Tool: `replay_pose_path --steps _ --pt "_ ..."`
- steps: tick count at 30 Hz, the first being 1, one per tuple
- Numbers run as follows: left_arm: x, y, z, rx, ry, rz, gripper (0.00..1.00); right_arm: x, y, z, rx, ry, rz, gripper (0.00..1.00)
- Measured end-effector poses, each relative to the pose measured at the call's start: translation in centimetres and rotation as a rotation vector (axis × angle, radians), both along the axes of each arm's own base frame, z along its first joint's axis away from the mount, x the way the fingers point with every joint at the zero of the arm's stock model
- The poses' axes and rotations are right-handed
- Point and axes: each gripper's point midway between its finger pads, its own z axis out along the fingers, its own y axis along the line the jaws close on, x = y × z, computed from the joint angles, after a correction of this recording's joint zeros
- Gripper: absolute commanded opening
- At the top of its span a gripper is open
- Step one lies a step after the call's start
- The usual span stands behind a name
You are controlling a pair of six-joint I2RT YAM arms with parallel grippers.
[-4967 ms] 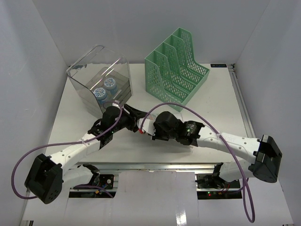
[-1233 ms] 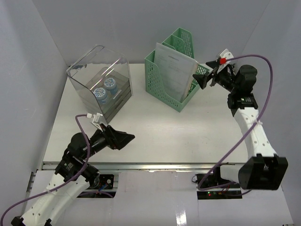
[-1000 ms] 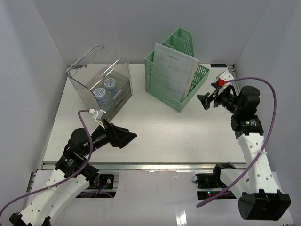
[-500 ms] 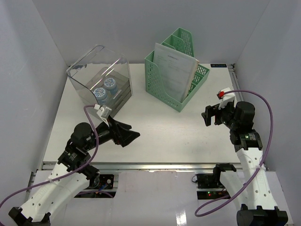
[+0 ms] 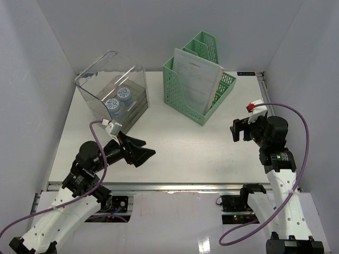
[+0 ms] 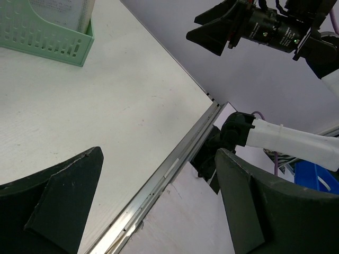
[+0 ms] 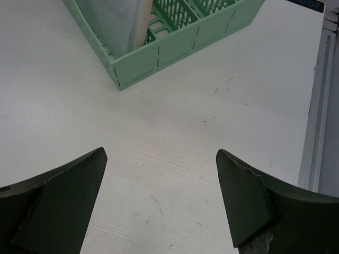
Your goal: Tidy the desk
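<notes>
Both arms are pulled back compared to a few seconds ago, when they were stretched out together over the middle of the desk [image 5: 175,143]. The right one has also come away from the green file organizer [image 5: 186,103] it was hovering by a second ago, and a stack of papers [image 5: 195,79] now stands upright in the organizer's front slot, which was empty before.

The left gripper [image 5: 140,151] hangs over the near-left part of the desk with its jaws spread wide and nothing between them. The right gripper [image 5: 234,130] is over the right side, a bit nearer than the organizer, jaws also wide apart and empty; its wrist view looks straight down at bare tabletop with the organizer's corner at the top.

As for the desk, it fills the whole floor of the white-walled booth, with the metal rail [image 5: 175,186] running along its front edge. A clear plastic box [image 5: 100,79] sits at the back left with two blue-topped round things [image 5: 117,98] inside, well apart from both grippers
</notes>
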Motion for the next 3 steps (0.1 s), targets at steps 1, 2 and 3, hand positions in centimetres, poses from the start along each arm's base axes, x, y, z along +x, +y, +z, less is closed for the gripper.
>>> replay_pose_path --steps 1,2,3 --pt "0.02 0.01 -0.01 0.000 0.000 0.001 0.98 -0.09 -0.04 0.25 -0.003 -0.011 0.000 0.90" --pt "0.05 0.02 -0.01 0.000 0.000 0.003 0.98 -0.18 -0.05 0.46 -0.003 -0.020 -0.001 0.90" --pt "0.08 0.03 -0.01 0.000 0.000 0.005 0.98 -0.26 -0.06 0.65 -0.003 -0.028 -0.001 0.90"
